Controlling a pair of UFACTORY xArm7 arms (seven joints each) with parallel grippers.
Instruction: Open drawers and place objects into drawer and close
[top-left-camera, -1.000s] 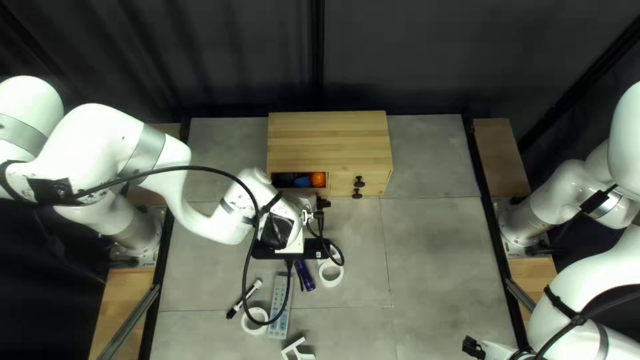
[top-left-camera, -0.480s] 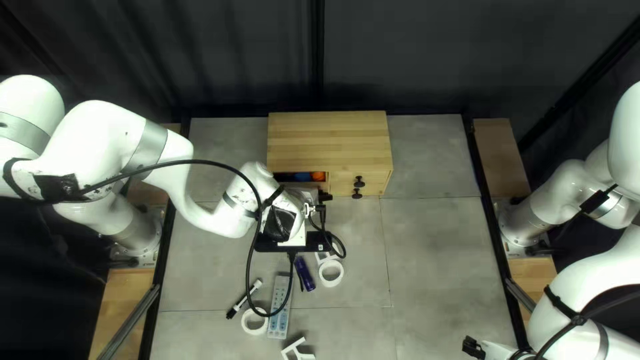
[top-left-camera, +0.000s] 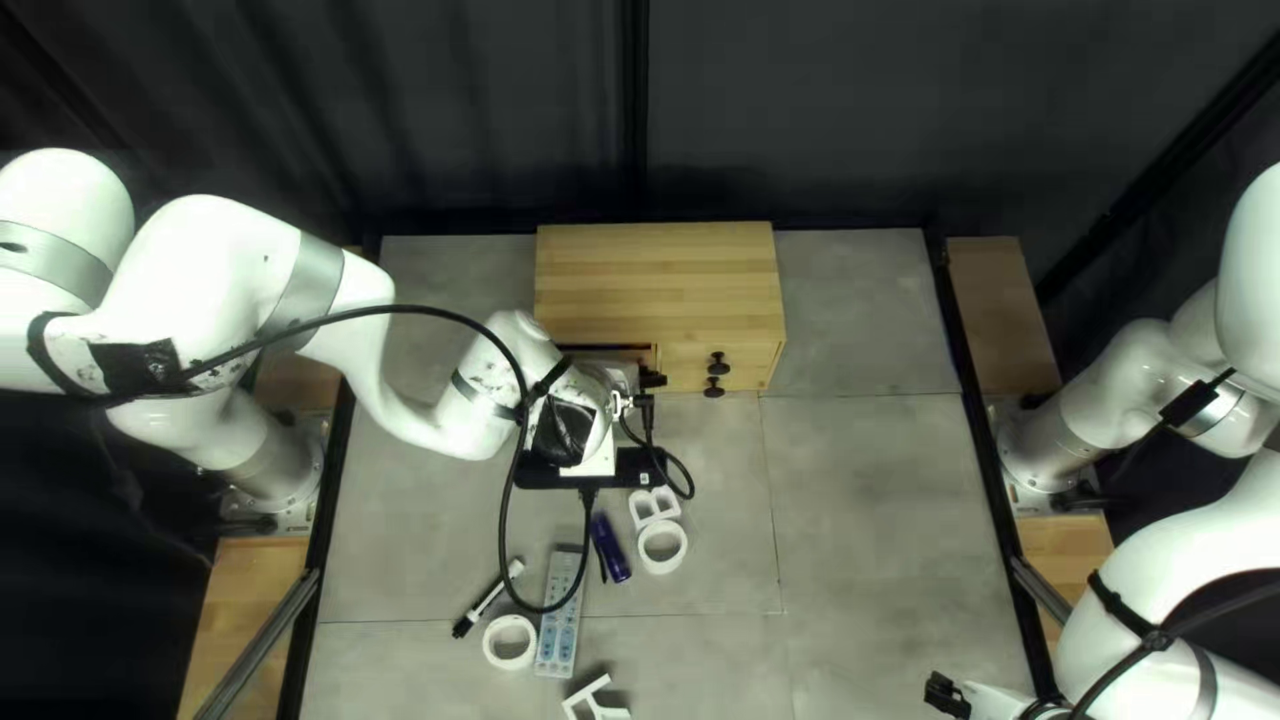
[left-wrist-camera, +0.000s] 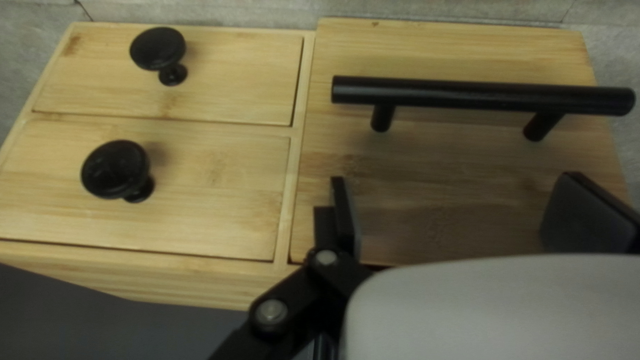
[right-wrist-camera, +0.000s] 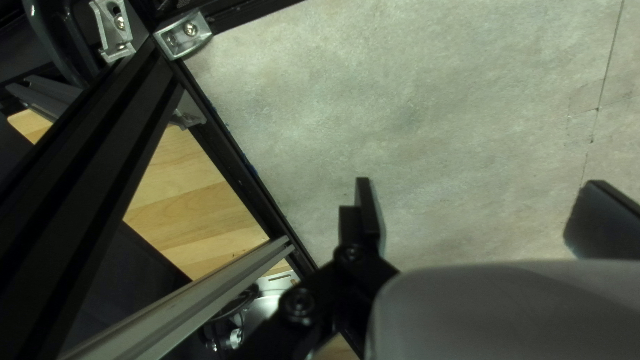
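Observation:
In the top left view my left gripper (top-left-camera: 651,379) is at the front of the wooden cabinet (top-left-camera: 660,274), partly hidden by its arm. My left gripper (left-wrist-camera: 460,213) stands open over the wide drawer front (left-wrist-camera: 433,167), just short of its black bar handle (left-wrist-camera: 467,94); contact with the wood cannot be told. That drawer looks almost fully in, its contents hidden. Beside it two small drawers with round black knobs (left-wrist-camera: 115,169) are closed. My right gripper (top-left-camera: 948,695) is low at the right of the top left view; in its wrist view the gripper (right-wrist-camera: 483,217) is open and empty above the table.
On the near part of the table lie a marker (top-left-camera: 488,599), two white rings (top-left-camera: 663,547), a pale blue-buttoned strip (top-left-camera: 559,616), a purple object (top-left-camera: 611,548) and white frame-like pieces (top-left-camera: 596,699). A dark rail (right-wrist-camera: 233,167) edges the table beside my right gripper.
The wide drawer has slid inward, hiding the blue and orange things seen in it earlier. My left arm has moved toward the cabinet and slightly right; the right arm has stayed still.

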